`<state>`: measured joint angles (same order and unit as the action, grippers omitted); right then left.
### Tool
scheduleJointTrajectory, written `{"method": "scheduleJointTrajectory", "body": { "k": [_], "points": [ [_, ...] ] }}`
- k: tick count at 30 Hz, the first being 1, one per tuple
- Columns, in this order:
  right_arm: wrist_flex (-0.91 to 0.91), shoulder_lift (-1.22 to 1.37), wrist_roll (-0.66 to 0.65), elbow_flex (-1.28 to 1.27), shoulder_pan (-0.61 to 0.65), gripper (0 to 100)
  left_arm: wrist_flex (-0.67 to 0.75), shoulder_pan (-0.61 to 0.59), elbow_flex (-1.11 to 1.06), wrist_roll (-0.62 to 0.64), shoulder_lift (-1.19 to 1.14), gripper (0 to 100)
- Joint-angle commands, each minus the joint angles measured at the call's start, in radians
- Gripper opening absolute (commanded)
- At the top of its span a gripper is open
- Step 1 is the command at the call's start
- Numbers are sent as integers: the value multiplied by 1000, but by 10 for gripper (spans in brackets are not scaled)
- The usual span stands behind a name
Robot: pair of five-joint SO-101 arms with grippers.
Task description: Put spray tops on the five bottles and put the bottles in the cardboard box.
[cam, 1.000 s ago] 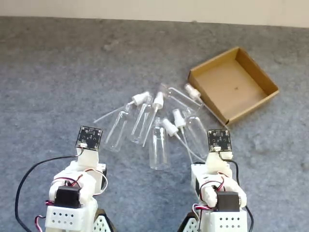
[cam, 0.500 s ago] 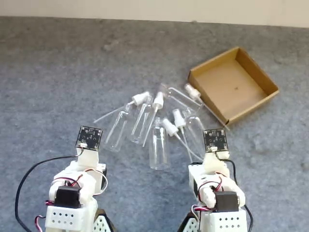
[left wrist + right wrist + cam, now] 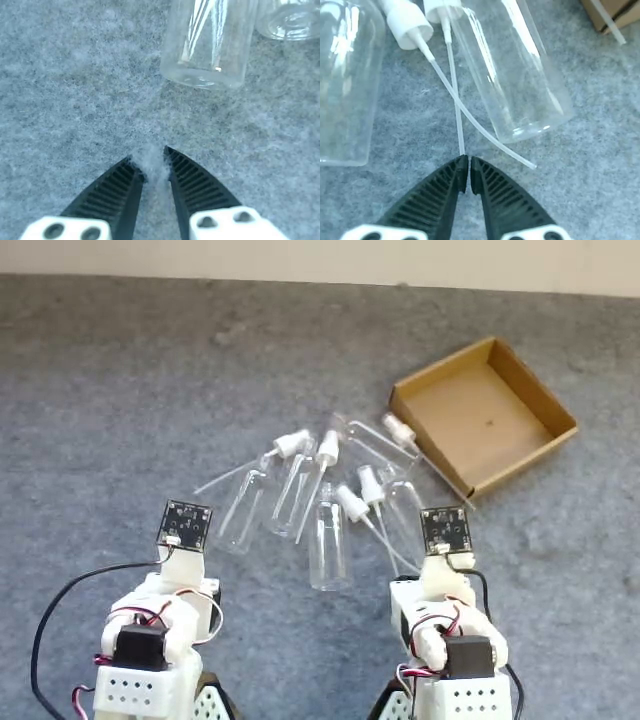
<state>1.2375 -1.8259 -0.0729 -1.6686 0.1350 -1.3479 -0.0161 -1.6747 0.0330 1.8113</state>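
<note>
The right tool (image 3: 465,167), clenched empty, is sitting just short of a dip tube (image 3: 453,85)'s free end, the tube running straight away toward its white spray top (image 3: 440,7).

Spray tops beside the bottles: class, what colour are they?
The spray tops are white, clearest in the right wrist view.

In the right wrist view the cardboard box (image 3: 627,9) is cut off, so just a corner peeks in. From above, the bottle (image 3: 403,502) nearest the box lies clear of the right arm's black board (image 3: 446,528). In the left wrist view a clear bottle (image 3: 210,45) loses its top.
</note>
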Motion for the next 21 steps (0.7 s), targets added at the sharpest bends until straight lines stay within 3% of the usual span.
{"method": "scheduleJointTrajectory", "body": {
  "k": [1,7,12,21],
  "points": [
    [-82,-13,2,-159,10,4,-6,16,-19,-6,13,5],
    [-88,-13,2,-156,16,4,-6,15,-19,-11,13,5],
    [-197,-13,-14,-153,12,4,-6,15,-19,-11,13,5],
    [-223,-13,-370,-148,13,4,-6,15,-19,-11,13,5]
  ]
}}
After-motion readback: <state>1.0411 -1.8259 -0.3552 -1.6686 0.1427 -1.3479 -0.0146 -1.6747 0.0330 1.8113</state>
